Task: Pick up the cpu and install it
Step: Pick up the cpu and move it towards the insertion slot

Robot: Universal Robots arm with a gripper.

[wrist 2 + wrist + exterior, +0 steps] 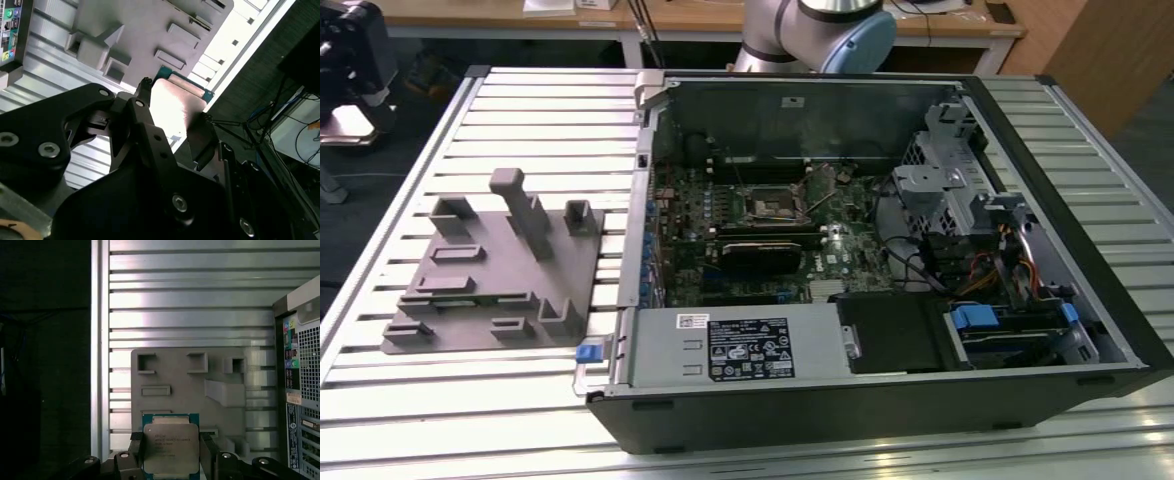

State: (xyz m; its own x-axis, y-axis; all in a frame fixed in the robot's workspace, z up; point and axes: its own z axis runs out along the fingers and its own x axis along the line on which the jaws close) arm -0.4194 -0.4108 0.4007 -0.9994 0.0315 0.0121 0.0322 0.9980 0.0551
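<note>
Above the grey fixture (pixel 175 375) on the table (pixel 520 110), my claw (pixel 171 456) is clenched on the cpu (pixel 170 445) by two opposite edges, apparently clear of it. Pick-up looks done, I judge; install outstanding. Socket (pixel 767 203) inside the open case (pixel 1074 215) appears unfilled; seating calls for level, square alignment.

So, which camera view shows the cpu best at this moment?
The first wrist view: the cpu faces the camera squarely, its silvery top plain, clamped in the gripper. The second wrist view shows the cpu at a slant, washed by glare and partly covered by the gripper.
</note>
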